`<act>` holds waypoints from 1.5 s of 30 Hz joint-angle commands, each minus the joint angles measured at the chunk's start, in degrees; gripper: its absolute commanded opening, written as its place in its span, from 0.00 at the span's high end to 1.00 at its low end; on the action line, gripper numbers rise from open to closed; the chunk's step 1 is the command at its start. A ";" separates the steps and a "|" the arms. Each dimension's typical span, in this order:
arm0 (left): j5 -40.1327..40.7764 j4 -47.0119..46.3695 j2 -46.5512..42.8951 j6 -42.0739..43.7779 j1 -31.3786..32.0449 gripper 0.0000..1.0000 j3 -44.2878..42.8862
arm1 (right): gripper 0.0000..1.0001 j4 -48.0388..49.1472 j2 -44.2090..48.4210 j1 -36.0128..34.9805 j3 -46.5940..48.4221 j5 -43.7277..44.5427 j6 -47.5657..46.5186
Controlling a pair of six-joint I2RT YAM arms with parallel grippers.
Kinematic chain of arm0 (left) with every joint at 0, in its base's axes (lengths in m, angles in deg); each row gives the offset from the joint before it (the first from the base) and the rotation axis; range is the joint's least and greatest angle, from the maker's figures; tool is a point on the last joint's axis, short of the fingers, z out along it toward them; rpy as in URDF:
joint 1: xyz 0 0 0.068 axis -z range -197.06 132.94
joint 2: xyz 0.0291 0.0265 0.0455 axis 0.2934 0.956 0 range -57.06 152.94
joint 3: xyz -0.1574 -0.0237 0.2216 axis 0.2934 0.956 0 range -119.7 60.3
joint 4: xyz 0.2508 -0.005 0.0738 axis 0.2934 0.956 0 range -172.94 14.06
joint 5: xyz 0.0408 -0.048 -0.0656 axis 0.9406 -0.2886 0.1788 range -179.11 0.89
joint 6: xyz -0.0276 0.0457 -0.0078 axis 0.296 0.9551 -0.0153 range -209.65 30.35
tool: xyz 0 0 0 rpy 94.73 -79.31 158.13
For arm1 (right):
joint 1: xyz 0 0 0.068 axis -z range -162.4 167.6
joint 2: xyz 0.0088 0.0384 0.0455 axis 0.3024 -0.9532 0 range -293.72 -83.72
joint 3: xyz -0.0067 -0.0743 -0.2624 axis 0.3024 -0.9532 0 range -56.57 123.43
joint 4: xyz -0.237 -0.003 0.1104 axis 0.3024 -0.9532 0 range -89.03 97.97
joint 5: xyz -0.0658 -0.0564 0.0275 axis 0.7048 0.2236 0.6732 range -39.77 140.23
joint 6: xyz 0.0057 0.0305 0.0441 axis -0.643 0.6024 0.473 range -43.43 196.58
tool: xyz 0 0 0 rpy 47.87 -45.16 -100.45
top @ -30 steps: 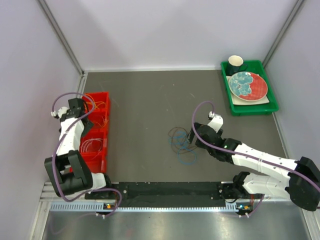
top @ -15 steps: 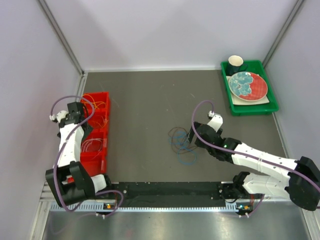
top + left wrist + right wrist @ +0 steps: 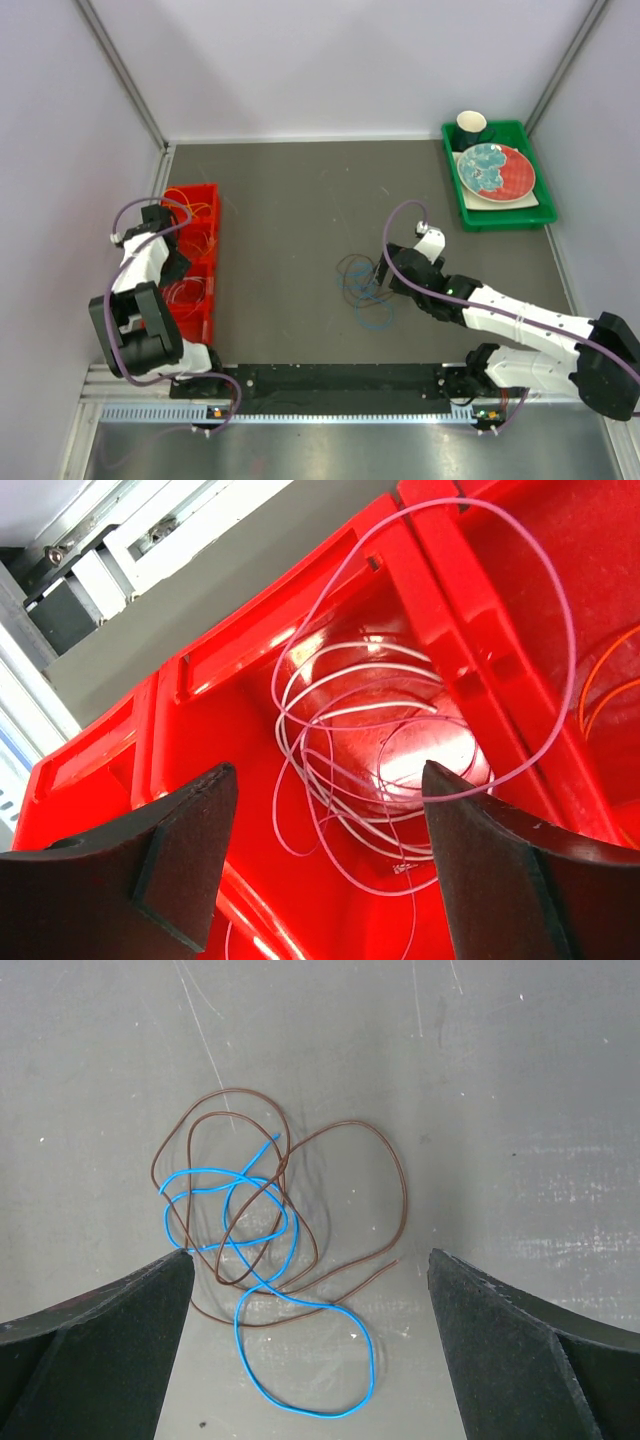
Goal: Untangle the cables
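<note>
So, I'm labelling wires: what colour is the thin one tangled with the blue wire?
Brown: the thin looped wire shows best in the right wrist view.

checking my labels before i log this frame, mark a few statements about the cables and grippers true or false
1. The blue cable and brown cable lie tangled on the table. True.
2. The right gripper is shut on the blue cable. False: it is open and holds nothing.
3. The white cable lies in the red bin. True.
4. The left gripper grips the pink cable. False: it is open over the bin.
5. The plate sits in the red bin. False: it is in the green tray.
</note>
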 commanded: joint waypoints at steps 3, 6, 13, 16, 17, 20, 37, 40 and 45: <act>0.59 -1.95 5.35 -0.96 -0.66 0.27 -4.68 | 0.01 0.74 -0.76 0.32 3.07 -0.14 -0.72; 2.16 -2.21 5.53 -0.78 -0.57 0.34 -5.39 | 0.01 0.56 -0.85 0.32 3.16 -0.14 -0.81; 2.35 -3.01 5.27 -0.17 -1.18 0.88 -5.83 | 0.01 0.21 -2.16 0.32 4.21 -0.40 -1.16; 0.86 -2.57 4.39 -0.25 -1.18 1.00 -6.00 | 0.01 0.12 -2.69 0.32 4.39 -0.58 -1.25; 0.16 -1.96 3.95 0.18 -1.18 1.00 -6.44 | 0.01 0.21 -2.69 0.32 4.39 -0.49 -1.34; -0.73 -0.72 0.79 0.53 -1.10 1.00 -7.67 | 0.01 0.30 -2.69 0.32 4.30 -0.58 -1.25; -0.90 -0.54 -10.65 1.59 -1.18 0.01 -2.67 | 0.01 -0.05 -2.87 0.32 4.56 -0.84 -1.34; -2.49 -2.47 -8.10 2.82 -1.18 0.01 -3.28 | 0.01 -0.05 -2.87 0.23 4.65 -0.93 -1.34; -2.14 -4.75 -4.31 2.73 -1.18 0.01 -4.69 | 0.01 0.03 -3.04 0.32 4.56 -0.84 -1.34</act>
